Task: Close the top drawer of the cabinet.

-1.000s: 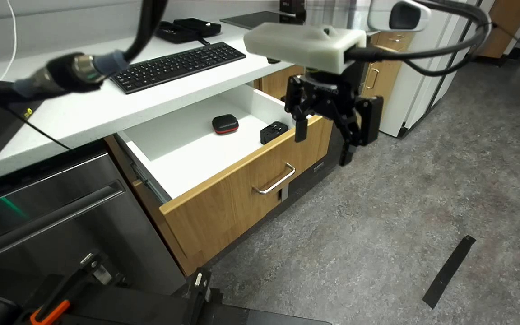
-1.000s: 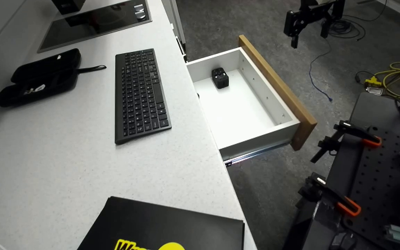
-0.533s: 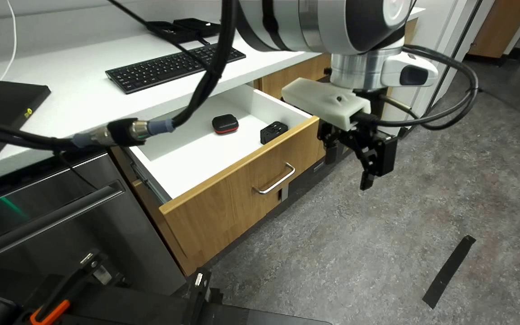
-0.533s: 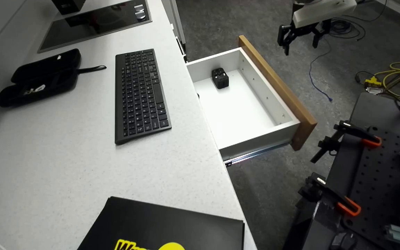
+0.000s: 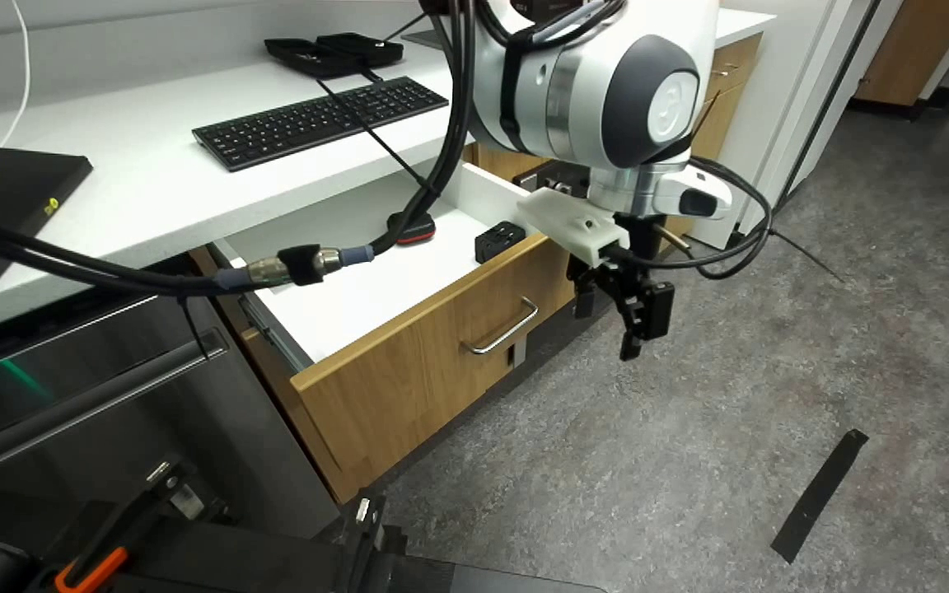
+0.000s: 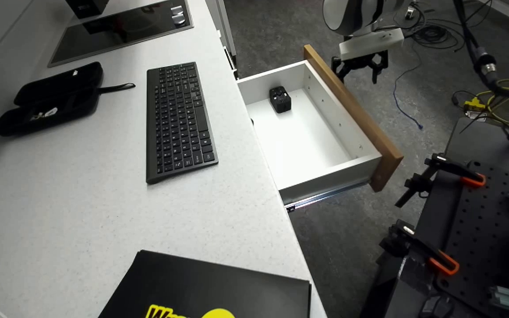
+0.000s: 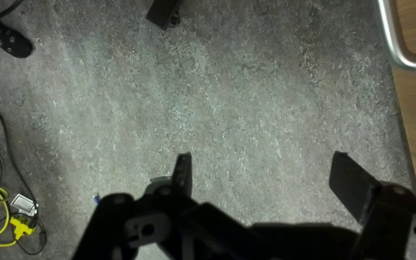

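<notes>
While nothing is being gripped, the pincer [image 7: 262,164] is being held pointing down with its jaws spread wide, the floor [image 7: 211,101] being shown between them. One finger is being seen near the far end of the front of the drawer [image 5: 392,395] in both exterior views; whether the wood is being touched cannot be told. The drawer is being shown pulled well out of the cabinet [image 5: 497,163], so the closing is being judged undone: a push on the front and the full inward stroke are being left to do. The handle [image 5: 509,333] is being held proud of the front's outer face, and a finger might be caught on it. On the floor side, open room is being offered. Inside, the adapter [image 5: 497,243] and case [image 5: 422,229] are apparently being housed below the rim, so the tabletop [image 6: 184,221] is unlikely to be struck.
</notes>
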